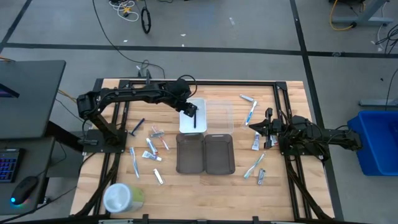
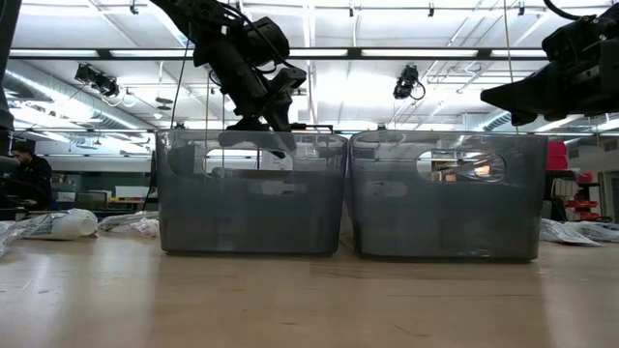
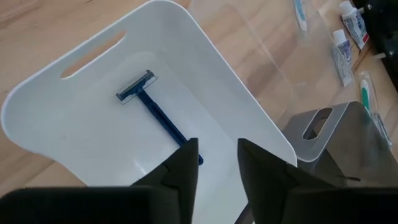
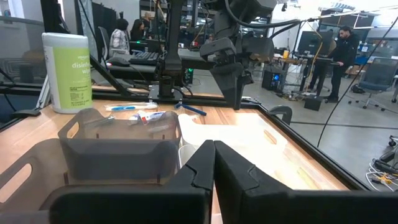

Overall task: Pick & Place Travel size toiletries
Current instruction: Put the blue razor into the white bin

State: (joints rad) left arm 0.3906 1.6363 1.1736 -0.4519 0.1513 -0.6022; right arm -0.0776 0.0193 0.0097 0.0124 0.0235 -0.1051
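A blue-handled razor [image 3: 158, 115] lies flat on the floor of the white tray [image 3: 186, 37], seen as a dark stick [image 1: 194, 120] in the high view. My left gripper [image 3: 217, 165] hovers open over the razor's handle end, above the white tray [image 1: 200, 102]. More small tubes, toothbrushes and a razor lie loose on the table's left part [image 1: 149, 146] and right part [image 1: 251, 113]. My right gripper [image 1: 252, 126] is shut and holds nothing, poised over the right part near a white tube [image 1: 256, 142].
A clear tray [image 1: 221, 112] stands right of the white one. Two grey trays [image 1: 189, 155] [image 1: 219, 155] sit side by side nearer the table's near edge. A round white-and-green container [image 1: 121, 198] stands at the near left corner. People are in the room beyond.
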